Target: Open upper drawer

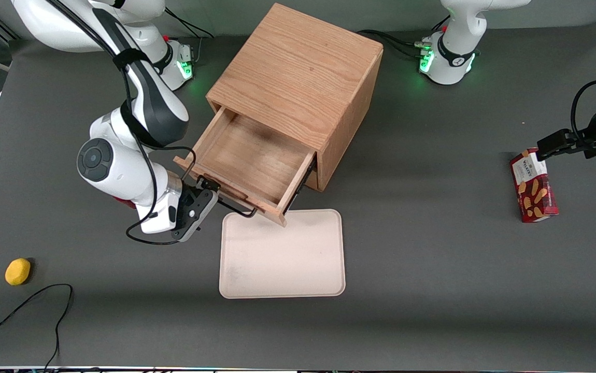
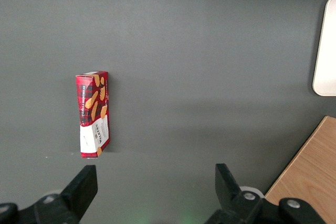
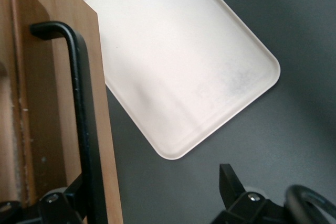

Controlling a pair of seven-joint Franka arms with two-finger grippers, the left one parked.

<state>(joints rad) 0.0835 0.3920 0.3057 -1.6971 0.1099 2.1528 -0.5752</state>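
The oak cabinet (image 1: pixel 298 72) stands at the table's middle. Its upper drawer (image 1: pixel 254 155) is pulled well out, and its wooden inside shows empty. The thin black bar handle (image 1: pixel 236 207) runs along the drawer front, which faces the front camera. In the right wrist view the handle (image 3: pixel 79 108) stands off the drawer front (image 3: pixel 52 129). My right gripper (image 1: pixel 209 187) is at the handle's end toward the working arm. It is open (image 3: pixel 152 195), with the jaws wide apart and the bar close beside one finger (image 3: pixel 65 203). The drawer below is hidden.
A cream tray (image 1: pixel 282 254) lies flat just in front of the open drawer, also in the right wrist view (image 3: pixel 184 61). A yellow fruit (image 1: pixel 17 271) and a black cable (image 1: pixel 28 305) lie toward the working arm's end. A red biscuit box (image 1: pixel 534 185) lies toward the parked arm's end.
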